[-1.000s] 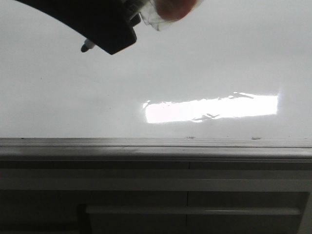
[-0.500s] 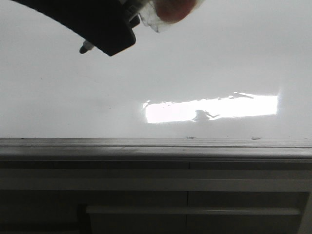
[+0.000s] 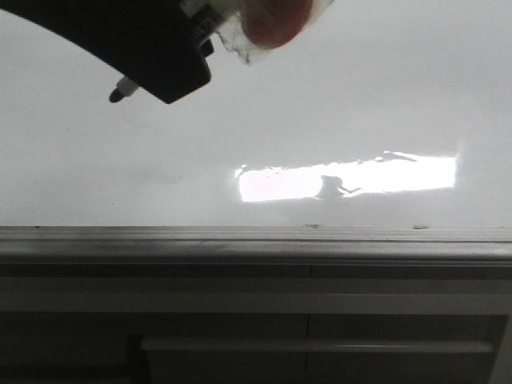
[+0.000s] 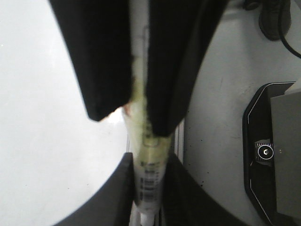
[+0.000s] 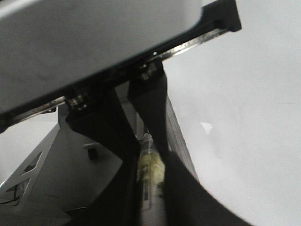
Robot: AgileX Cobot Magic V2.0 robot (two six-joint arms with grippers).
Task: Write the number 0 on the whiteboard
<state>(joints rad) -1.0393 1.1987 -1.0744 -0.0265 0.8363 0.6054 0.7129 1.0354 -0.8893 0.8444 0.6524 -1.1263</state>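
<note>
While left claw (image 4: 148,181) clamps marker (image 4: 149,155), right claw (image 5: 151,188) pinches same barrel (image 5: 149,172), label blurred. Front view: pen tip (image 3: 120,91) over whiteboard (image 3: 336,96), contact unclear; holder cropped at top, arm unidentifiable.

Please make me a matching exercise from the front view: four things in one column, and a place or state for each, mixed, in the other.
1. glossy white whiteboard
2. grey metal edge rail
3. dark tip of the marker pen
4. bright rectangular glare

a. upper left, over the board
b. on the board, right of centre
c. band along the board's lower edge
d. no ink visible on it

Pairs: 1-d, 2-c, 3-a, 4-b
</note>
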